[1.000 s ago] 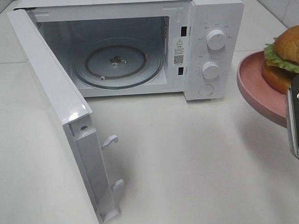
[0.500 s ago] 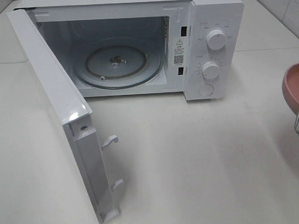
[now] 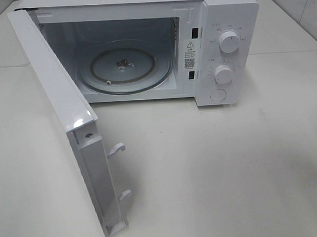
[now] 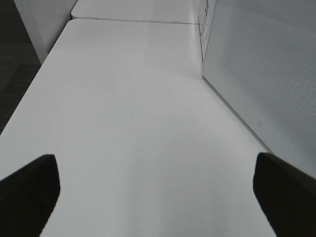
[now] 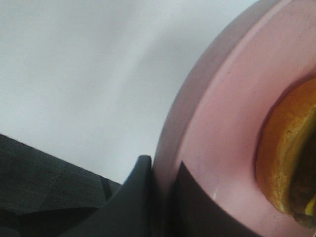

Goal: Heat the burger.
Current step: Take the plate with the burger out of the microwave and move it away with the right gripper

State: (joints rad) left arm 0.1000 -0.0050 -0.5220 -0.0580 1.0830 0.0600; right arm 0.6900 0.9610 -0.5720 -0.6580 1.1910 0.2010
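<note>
On the pink plate (image 5: pixel 222 123), at about 3 o'clock in the right wrist view, sits the soft, light burger (image 5: pixel 289 148), so the right gripper (image 5: pixel 163 197) pinches the stiff rim instead.

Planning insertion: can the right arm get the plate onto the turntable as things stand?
Probably yes. The microwave door stands wide open, the glass turntable is bare, and the right gripper is clamped on the pink plate rim.
</note>
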